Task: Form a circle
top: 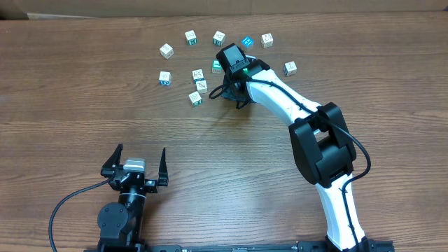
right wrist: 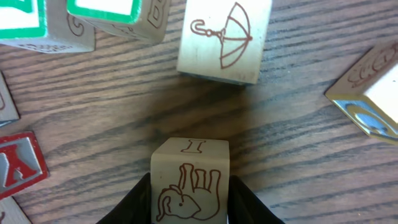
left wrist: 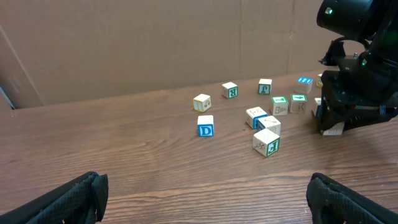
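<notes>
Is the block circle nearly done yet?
About halfway. Done: the far blocks curve like the top of a ring. In hand: the right pincer is shut on the elephant block, while the left pincer sits open, away from the blocks. Left: the middle blocks are bunched inside, and the ring's near side has none.
</notes>
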